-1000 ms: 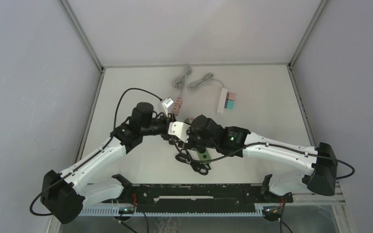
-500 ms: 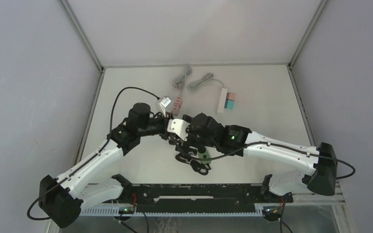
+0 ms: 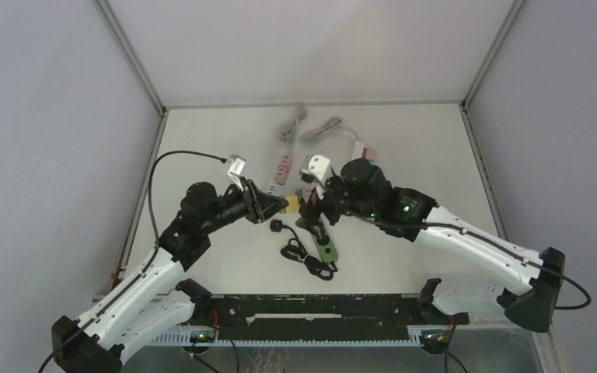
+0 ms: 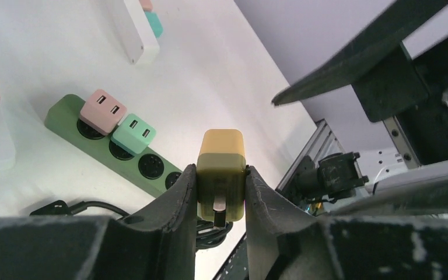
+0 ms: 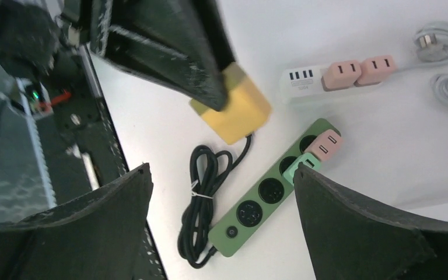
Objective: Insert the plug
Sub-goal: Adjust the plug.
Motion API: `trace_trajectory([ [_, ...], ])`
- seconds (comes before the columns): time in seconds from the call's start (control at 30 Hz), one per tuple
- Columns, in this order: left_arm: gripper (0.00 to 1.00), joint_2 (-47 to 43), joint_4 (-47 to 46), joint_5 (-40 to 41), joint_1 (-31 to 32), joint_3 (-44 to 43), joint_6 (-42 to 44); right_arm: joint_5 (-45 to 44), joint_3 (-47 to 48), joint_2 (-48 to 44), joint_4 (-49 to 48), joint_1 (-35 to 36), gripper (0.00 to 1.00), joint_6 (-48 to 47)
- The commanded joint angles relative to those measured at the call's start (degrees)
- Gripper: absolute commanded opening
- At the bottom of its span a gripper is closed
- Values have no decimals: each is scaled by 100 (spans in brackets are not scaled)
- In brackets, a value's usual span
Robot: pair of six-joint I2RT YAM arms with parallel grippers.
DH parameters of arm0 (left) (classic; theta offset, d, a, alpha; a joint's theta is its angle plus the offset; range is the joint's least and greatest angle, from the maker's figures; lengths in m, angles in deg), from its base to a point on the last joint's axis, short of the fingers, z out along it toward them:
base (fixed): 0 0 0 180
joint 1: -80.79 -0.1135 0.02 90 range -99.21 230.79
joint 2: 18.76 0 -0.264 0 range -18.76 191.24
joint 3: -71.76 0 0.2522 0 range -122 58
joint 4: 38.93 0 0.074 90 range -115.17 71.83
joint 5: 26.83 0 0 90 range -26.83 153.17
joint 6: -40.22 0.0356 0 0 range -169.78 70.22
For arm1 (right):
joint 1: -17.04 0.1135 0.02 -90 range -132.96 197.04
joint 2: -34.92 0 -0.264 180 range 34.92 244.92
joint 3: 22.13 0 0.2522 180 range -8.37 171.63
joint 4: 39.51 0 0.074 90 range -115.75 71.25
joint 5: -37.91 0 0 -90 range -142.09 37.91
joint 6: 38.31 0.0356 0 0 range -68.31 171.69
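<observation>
My left gripper (image 3: pixel 278 207) is shut on the yellow plug (image 3: pixel 289 205), held above the table just left of the green power strip (image 3: pixel 326 247). In the left wrist view the plug (image 4: pixel 221 153) sits clamped between both fingers (image 4: pixel 175 204), with a metal prong showing on the face toward the camera. My right gripper (image 3: pixel 312 208) hangs open over the strip's far end, with nothing in it. The right wrist view shows the plug (image 5: pixel 233 108), the strip (image 5: pixel 256 216) with two free sockets, and my right gripper (image 5: pixel 221 170) spread wide.
A pink adapter (image 5: pixel 326 143) and a mint adapter (image 5: pixel 299 169) occupy the strip's far sockets. Its coiled black cord (image 3: pixel 305 260) lies beside it. A white strip with pink adapters (image 3: pixel 281 167), another white strip (image 3: pixel 355 155) and grey cables (image 3: pixel 295 124) lie farther back.
My right gripper has opened and risen a little. My left arm has drawn left, keeping the yellow plug.
</observation>
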Motion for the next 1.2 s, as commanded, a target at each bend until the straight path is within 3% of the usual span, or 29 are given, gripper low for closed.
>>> trace_trajectory([
  [0.0, 0, -384, -1293, 344, -34, 364, -561, 1211, -234, -511, -891, -503, 96, 1434],
  [0.3, 4, -797, -2646, 229, -30, 959, -1044, 1795, -1103, -989, -2656, -1185, 94, 3343],
  [0.43, 4, -875, -3157, 95, -26, 1121, -1310, 2137, -1387, -865, -3501, -1450, 87, 4364],
  [0.7, 4, -863, -3575, -20, 120, 1088, -1632, 2869, -1453, -233, -4898, -1585, 79, 5458],
  [0.9, 4, -946, -4026, 113, 132, 1243, -1920, 3163, -1451, 90, -5617, -1546, 72, 5827],
  [1.17, 3, -752, -4494, -20, 132, 1223, -2195, 3229, -1364, 68, -5622, -1570, 64, 5777],
])
